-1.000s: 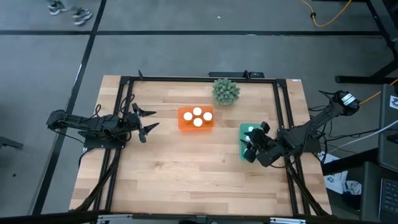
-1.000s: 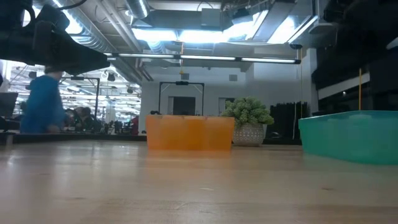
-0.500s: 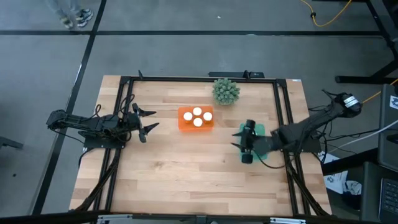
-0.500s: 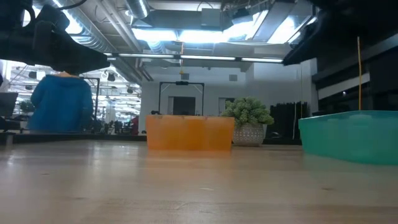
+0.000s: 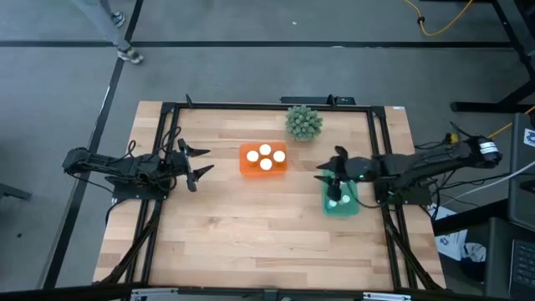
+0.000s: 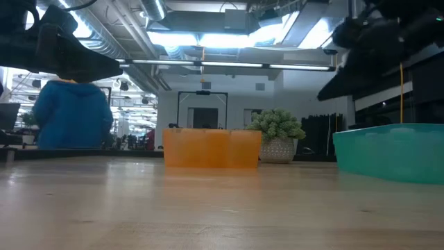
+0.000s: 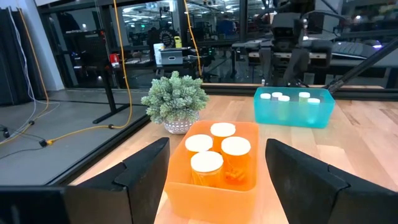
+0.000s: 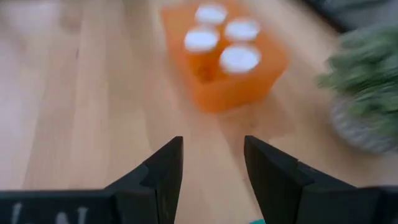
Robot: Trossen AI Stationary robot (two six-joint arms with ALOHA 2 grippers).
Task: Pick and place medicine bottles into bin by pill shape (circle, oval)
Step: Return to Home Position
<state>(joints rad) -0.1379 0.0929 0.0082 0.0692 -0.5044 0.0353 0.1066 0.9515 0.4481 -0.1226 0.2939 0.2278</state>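
Overhead, the right gripper (image 5: 329, 167) has swung to the teal tray's plant-side end, its arm now stretched almost level across the right edge of the table (image 5: 251, 234). Half a second back it lay over that tray and hid most of it. With the arm out of the way, the bottles (image 5: 333, 201) inside show as white caps between the teal walls. Four more sit packed in the orange tray (image 5: 246, 170) near the middle, close to the plant (image 5: 303, 122). I see no bottle loose on the wood, so the sorting looks finished to me, and this reads as a retreat to rest. The left gripper (image 5: 201, 160) waits at the left side where it was, fingers spread. From table height, the dark bulk of the right arm hangs high above the teal tray, both trays sit flat on the wood, and a person in blue (image 6: 69, 121) stands far behind. Through the left wrist camera, that arm's own fingers (image 7: 143, 177) stand wide apart and empty, framing the orange tray. The teal one and its caps lie beyond, and the right arm rises behind it. The right wrist camera looks past two fingers (image 8: 163, 168), plainly apart and holding nothing, toward the orange tray and the plant beside it.
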